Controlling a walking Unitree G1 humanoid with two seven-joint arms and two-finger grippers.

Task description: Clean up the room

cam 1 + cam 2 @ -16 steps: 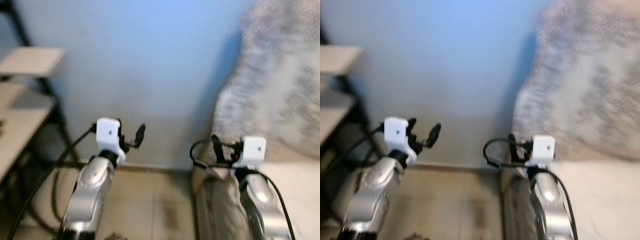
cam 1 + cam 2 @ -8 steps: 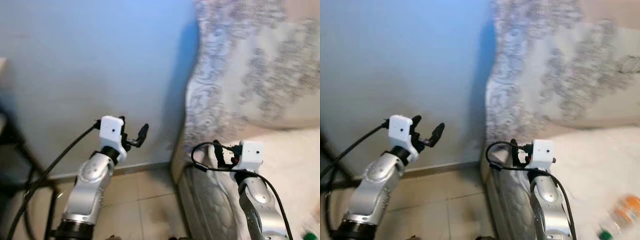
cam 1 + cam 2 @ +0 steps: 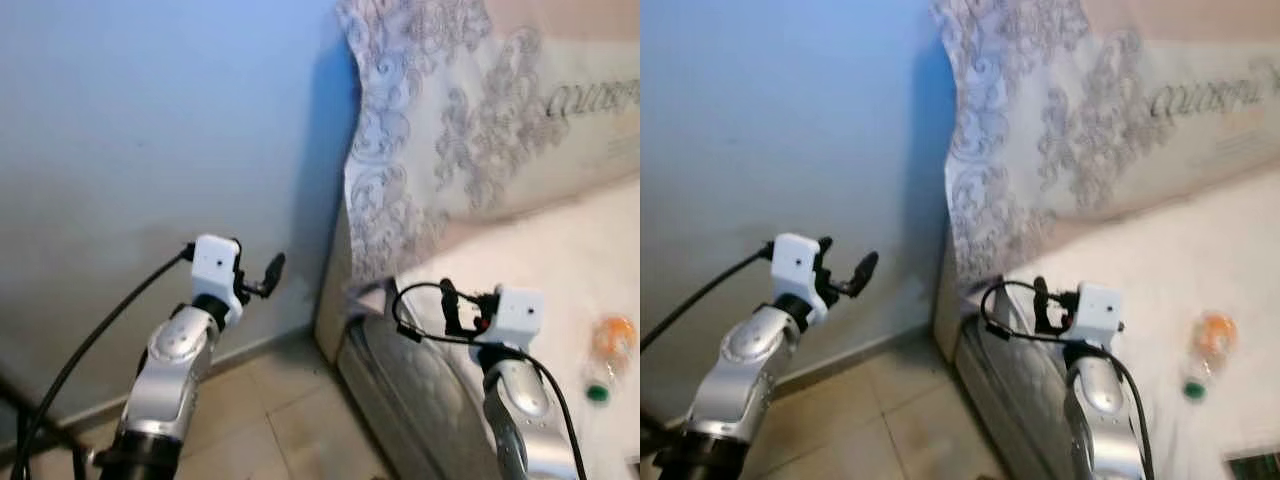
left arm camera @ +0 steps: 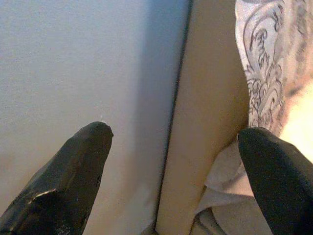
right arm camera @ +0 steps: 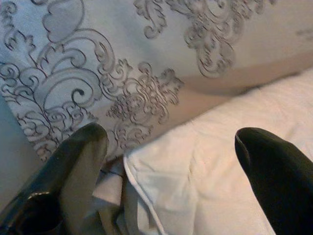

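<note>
The bottle [image 3: 606, 355] lies out on the white bed [image 3: 1160, 250] toward the right edge of the view, cap end nearer the robot, closer to the right gripper [image 5: 176, 161], fingers spread and empty, than the equally open left gripper [image 4: 171, 161].

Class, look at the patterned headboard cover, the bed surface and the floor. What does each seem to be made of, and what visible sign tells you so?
Headboard cover: seemingly woven fabric with grey scroll patterning; it drapes and folds at the corner.
Bed surface: soft white textile, probably a quilt or mattress cover, matte with a piped seam.
Floor: apparently beige tile, shown by its straight grout lines.
</note>
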